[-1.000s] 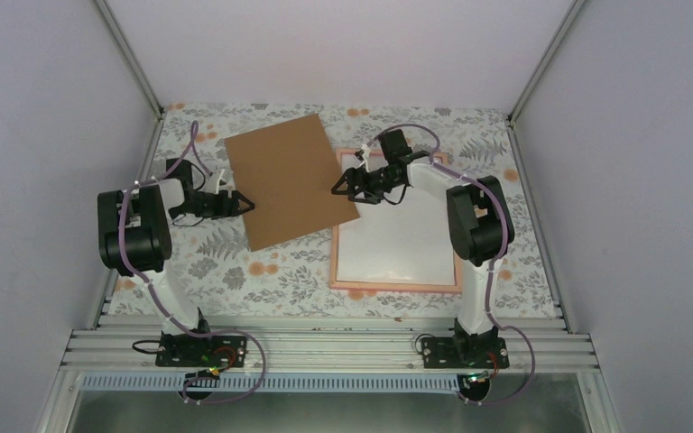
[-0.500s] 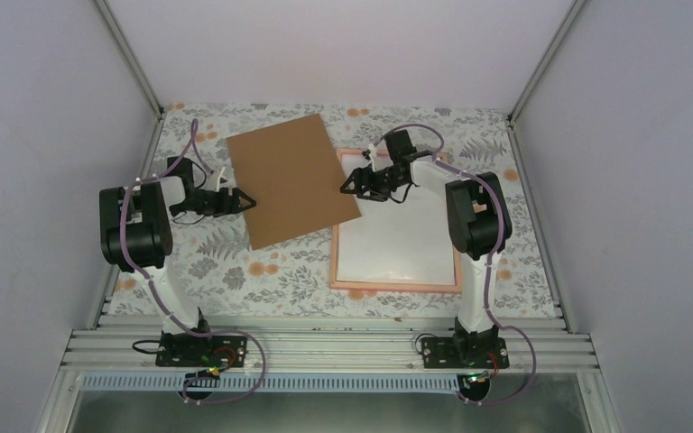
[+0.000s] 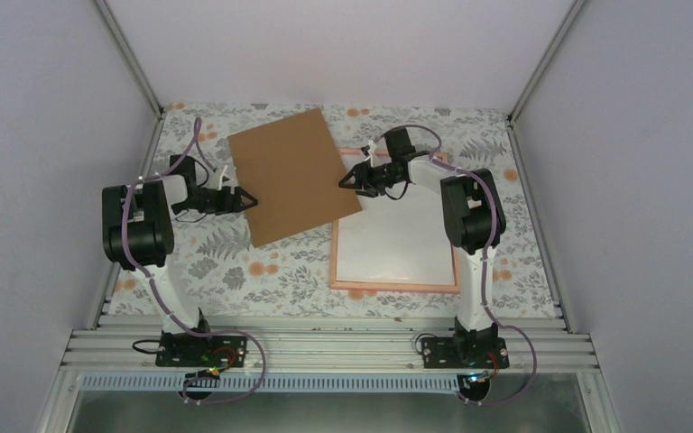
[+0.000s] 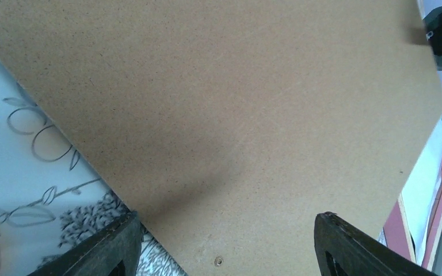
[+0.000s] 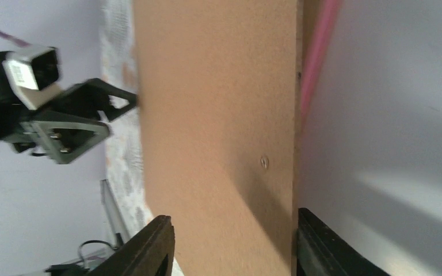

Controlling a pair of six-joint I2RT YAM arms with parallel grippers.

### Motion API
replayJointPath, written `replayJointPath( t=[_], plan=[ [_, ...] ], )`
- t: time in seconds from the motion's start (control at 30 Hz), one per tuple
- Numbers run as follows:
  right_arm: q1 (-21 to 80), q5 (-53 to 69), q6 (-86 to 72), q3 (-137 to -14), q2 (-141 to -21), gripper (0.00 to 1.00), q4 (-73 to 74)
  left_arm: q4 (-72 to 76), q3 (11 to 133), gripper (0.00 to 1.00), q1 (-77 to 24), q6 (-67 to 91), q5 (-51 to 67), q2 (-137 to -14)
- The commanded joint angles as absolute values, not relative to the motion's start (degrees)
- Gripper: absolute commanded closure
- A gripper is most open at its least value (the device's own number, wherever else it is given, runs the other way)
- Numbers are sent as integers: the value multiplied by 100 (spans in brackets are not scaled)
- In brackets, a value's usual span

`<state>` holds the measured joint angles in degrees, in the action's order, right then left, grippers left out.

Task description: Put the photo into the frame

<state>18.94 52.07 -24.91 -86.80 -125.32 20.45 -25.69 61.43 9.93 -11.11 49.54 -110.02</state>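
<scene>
The thin pink frame (image 3: 395,287) lies flat at the right and holds a plain white surface (image 3: 397,239). No sunset print shows in any view. A brown cardboard sheet (image 3: 293,176) lies left of the frame, its right corner over the frame's left rail. My left gripper (image 3: 245,200) is open at the sheet's left edge, and its jaws straddle the sheet (image 4: 224,98) in the left wrist view (image 4: 227,230). My right gripper (image 3: 347,180) is open at the sheet's right edge, where its wrist view (image 5: 233,230) shows the sheet (image 5: 213,115) between the jaws and the pink rail (image 5: 316,57) beside it.
The floral tablecloth (image 3: 235,262) covers the table. Grey walls with metal posts close in the left, back and right sides. An aluminium rail (image 3: 325,347) carrying both arm bases runs along the near edge.
My right gripper has moved back and slightly right along the cardboard's right edge, and its elbow has swung inward. My left gripper has edged right. The cardboard has barely shifted.
</scene>
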Motion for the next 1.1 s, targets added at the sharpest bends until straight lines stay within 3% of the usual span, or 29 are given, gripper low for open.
replayJointPath(
  t=[0.0, 0.2, 0.3, 0.37, 0.4, 0.63, 0.83, 1.07],
  plan=[
    [2113, 6512, -3308, -8518, -12305, 57, 922, -2551, 6090, 25, 719, -1118, 4798, -11382],
    [2209, 6616, -3568, -8571, -12365, 60, 856, -2470, 6095, 25, 618, -1077, 4805, -11379],
    [2187, 6319, -3134, -8808, -12372, 77, 1404, -2523, 6152, 25, 623, -1101, 4697, -11230],
    [2129, 6052, -2944, -8846, -12190, 94, 1575, -2578, 6211, 22, 644, -1101, 4594, -10985],
    [2094, 5923, -2848, -8875, -12083, 96, 1635, -2599, 6267, 21, 654, -1088, 4556, -10839],
    [1893, 4914, -1690, -9268, -11133, 96, 1996, -3018, 7489, 0, 1083, -972, 4226, -9980],
    [1996, 3531, -273, -9019, -9945, 96, 1648, -3304, 9128, 0, 1454, -611, 4175, -9854],
    [2591, 1239, 2669, -8494, -8558, 96, 995, -3185, 10610, 0, 1973, -33, 4258, -9889]
  ],
)
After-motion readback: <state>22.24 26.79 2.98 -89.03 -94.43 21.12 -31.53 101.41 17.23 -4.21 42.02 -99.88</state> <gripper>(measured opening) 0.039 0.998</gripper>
